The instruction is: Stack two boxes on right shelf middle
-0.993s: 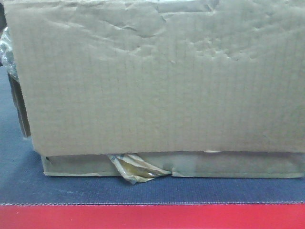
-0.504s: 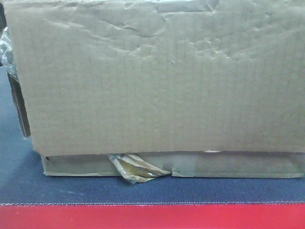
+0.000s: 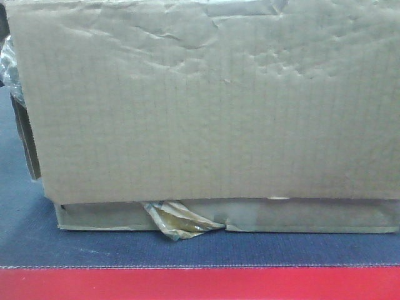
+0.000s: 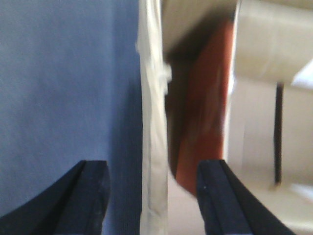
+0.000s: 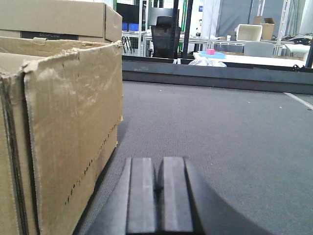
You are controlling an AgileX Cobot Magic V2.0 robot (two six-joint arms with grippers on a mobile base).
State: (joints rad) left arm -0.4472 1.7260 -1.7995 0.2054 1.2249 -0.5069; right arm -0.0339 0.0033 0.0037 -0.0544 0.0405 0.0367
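Almost nothing: tall box (image 3: pixel 206 106) top edge marginally lower.

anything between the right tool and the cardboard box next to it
Nothing visible. In the right wrist view the right tool, shut, sits low over the grey felt surface, and the cardboard box stands close by, left of it in that view. Only a strip of bare felt lies between them.

front bright, clear | left wrist blurred — glare at right | right wrist sharp
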